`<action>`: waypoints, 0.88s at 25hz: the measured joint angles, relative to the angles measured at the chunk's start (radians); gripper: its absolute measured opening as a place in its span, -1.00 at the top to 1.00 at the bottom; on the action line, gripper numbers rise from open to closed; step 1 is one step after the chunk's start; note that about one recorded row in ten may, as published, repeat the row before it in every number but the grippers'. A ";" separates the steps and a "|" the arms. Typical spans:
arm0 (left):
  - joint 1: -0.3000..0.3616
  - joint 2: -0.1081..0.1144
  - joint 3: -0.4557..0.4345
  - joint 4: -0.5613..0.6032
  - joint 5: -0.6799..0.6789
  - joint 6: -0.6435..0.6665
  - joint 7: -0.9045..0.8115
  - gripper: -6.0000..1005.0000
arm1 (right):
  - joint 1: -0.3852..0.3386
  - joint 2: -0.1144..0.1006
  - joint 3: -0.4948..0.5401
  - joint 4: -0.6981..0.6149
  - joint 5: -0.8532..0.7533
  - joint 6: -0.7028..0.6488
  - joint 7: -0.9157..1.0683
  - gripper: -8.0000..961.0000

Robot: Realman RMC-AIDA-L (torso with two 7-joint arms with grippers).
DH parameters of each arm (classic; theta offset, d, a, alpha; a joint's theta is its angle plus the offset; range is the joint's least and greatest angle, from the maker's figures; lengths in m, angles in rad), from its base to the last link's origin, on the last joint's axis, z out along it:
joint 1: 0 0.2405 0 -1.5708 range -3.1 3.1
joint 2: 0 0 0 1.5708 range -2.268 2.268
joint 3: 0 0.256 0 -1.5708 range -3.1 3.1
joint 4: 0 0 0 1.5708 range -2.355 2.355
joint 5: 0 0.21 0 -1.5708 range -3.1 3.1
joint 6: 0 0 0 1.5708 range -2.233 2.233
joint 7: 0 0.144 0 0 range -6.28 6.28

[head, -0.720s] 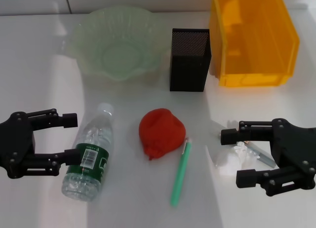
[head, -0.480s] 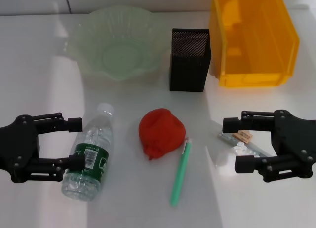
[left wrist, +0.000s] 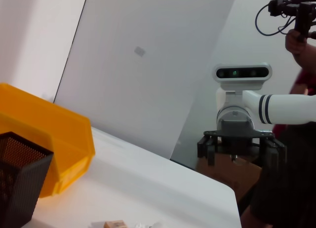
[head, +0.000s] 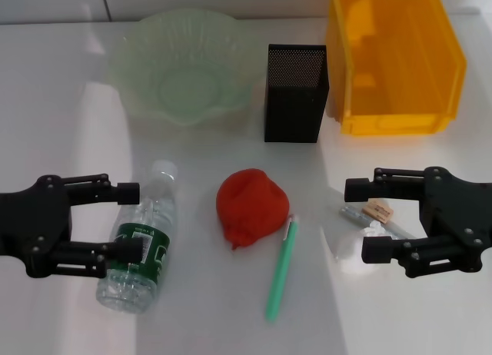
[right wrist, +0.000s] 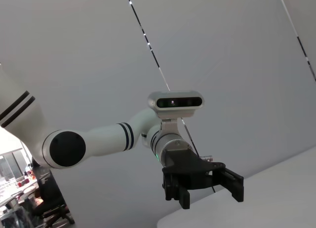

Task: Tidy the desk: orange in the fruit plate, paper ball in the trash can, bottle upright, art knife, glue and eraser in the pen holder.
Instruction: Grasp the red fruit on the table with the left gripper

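White worktop (head: pixel 69 140). We see the left tool (head: pixel 129 220) high at the near left, its fingers apart and well above the bottle (head: pixel 141 240), one fingertip at the neck end and the other over the green label. Neither fingertip touches it. Bottle lies on its side, white cap pointing away from us.

Right tool (head: pixel 361 220) sits at the near right, fingers apart, high above the paper ball (head: pixel 361 243), the eraser (head: pixel 377 210) and a grey stick-shaped item (head: pixel 392 226) lying just beside them. Nothing is clamped. Seen from above, eraser shows between the two fingers, close to the far one; paper ball is near the near finger.

Orange (head: pixel 251 205) rests mid-worktop between the two tools. Green art knife (head: pixel 280 269) lies just beside it on the near right side, its far tip close to the orange.

Fruit plate (head: pixel 127 63) sits at the far left, pen holder (head: pixel 295 101) upright at the far centre, trash can (head: pixel 396 59) just beside it on the right.

Left wrist view shows the right tool (left wrist: pixel 240 150) facing it across the worktop, with the trash can (left wrist: pixel 44 139) and pen holder (left wrist: pixel 19 181) to one side. Right wrist view shows the left tool (right wrist: pixel 205 186), fingers spread.
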 joint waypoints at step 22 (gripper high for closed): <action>-0.362 -0.091 0.338 0.040 0.320 -0.409 -0.243 -0.68 | -0.182 -0.003 0.301 0.092 -0.195 -0.011 -0.095 -0.68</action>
